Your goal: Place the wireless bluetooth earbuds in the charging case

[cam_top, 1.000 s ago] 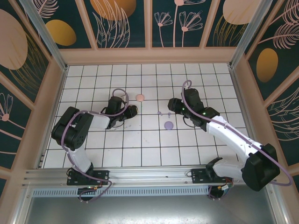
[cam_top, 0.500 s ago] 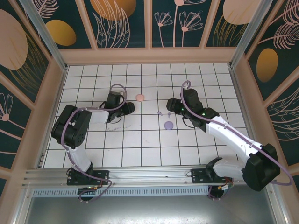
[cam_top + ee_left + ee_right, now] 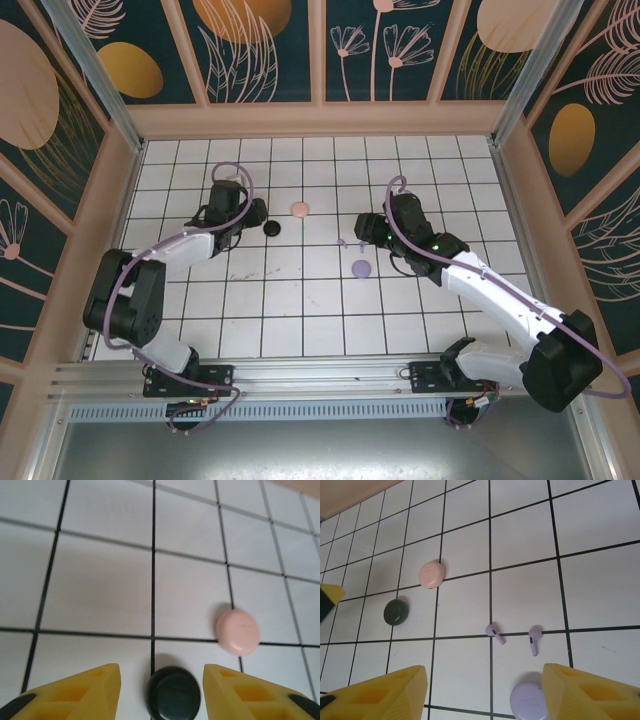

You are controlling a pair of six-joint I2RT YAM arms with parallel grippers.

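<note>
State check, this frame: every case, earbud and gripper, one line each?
left gripper: open, empty
right gripper: open, empty
black case: lid shut, lying flat clear of the left gripper's fingers, untouched
pink case: lid shut, lying flat
lavender case: lid shut, lying flat
lavender earbuds: both lying loose, outside any case

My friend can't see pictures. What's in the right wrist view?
Two tiny lavender earbuds lie on a white tiled table, ahead of the open right pincer. A round lavender case sits between its yellow fingers; a pink case and a black case lie farther left.
</note>
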